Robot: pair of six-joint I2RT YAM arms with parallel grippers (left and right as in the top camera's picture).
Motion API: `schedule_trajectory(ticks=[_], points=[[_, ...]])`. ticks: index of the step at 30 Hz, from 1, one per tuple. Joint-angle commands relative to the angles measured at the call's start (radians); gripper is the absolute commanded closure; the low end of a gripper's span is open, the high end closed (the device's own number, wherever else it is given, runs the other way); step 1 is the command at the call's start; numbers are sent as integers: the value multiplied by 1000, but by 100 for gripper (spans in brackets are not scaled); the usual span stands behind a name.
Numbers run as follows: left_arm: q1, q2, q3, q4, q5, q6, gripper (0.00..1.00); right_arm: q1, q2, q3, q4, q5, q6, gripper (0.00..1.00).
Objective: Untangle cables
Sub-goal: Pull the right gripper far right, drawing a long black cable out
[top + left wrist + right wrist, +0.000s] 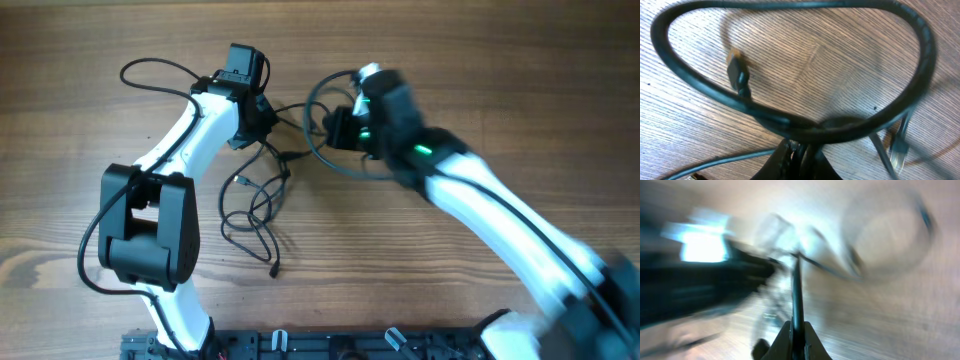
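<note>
Across the wooden table (60,150), from overhead: a separating pull in hand, judging by two grips set into one snarl. In from 7 o'clock, the left arm (190,130), white above a black base block. In from 4 o'clock, the right arm (500,210), smeared by blur. Between them, just above table centre toward 12 o'clock, the cables (284,157): one broad loop by the right arm's tip, a knotted crossing in the middle, and looser coils trailing toward 6 o'clock to end in a plug (273,270).

Left gripper (796,146), in its wrist view: pinched tight on a thick black loop of cable at 6 o'clock of the frame, apparently lifted off the wood. Right gripper (796,332), in its own blurred view: closed narrow on one thin strand rising straight toward 12 o'clock. Beyond that, too smeared to read.

Smaller, in the left wrist view: a gold-tipped plug (735,65) at 10 o'clock, within the loop's outline, and a second connector (897,150) at 4 o'clock, just outside it.

Calls next, by the look of it, for easing the two holds apart, 9 against 3 o'clock, slowly enough to show which strand slides free. Then for feeding the gold-tipped plug back out through the loop. Risk: cinching the middle crossing tighter instead of opening it.
</note>
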Motion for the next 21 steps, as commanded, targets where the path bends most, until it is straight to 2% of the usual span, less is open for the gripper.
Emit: schedule_trajectory(ticks=[1, 5, 9, 11, 13, 17, 18, 19, 21], points=[[3, 11, -6, -1, -39, 11, 87, 10, -240, 14, -26, -22, -201, 96], [3, 11, -6, -2, -38, 11, 82, 10, -397, 14, -60, 82, -239, 96], [6, 7, -6, -20, -29, 35, 61, 10, -483, 14, -122, 193, -239, 96], [9, 5, -6, -19, -19, 58, 46, 10, -503, 14, -160, 235, -240, 96], [15, 5, -6, -19, -19, 58, 35, 10, -507, 14, -182, 248, -245, 96], [48, 5, -6, -23, -42, 60, 14, 10, -507, 14, -173, 267, -283, 96], [63, 5, -6, -24, -41, 60, 6, 10, -511, 14, -159, 274, -283, 96], [78, 5, -6, -28, -41, 59, 2, 10, -517, 14, -140, 274, -284, 96], [113, 5, -6, -39, -36, 56, 0, 10, -531, 14, -86, 273, -291, 96]])
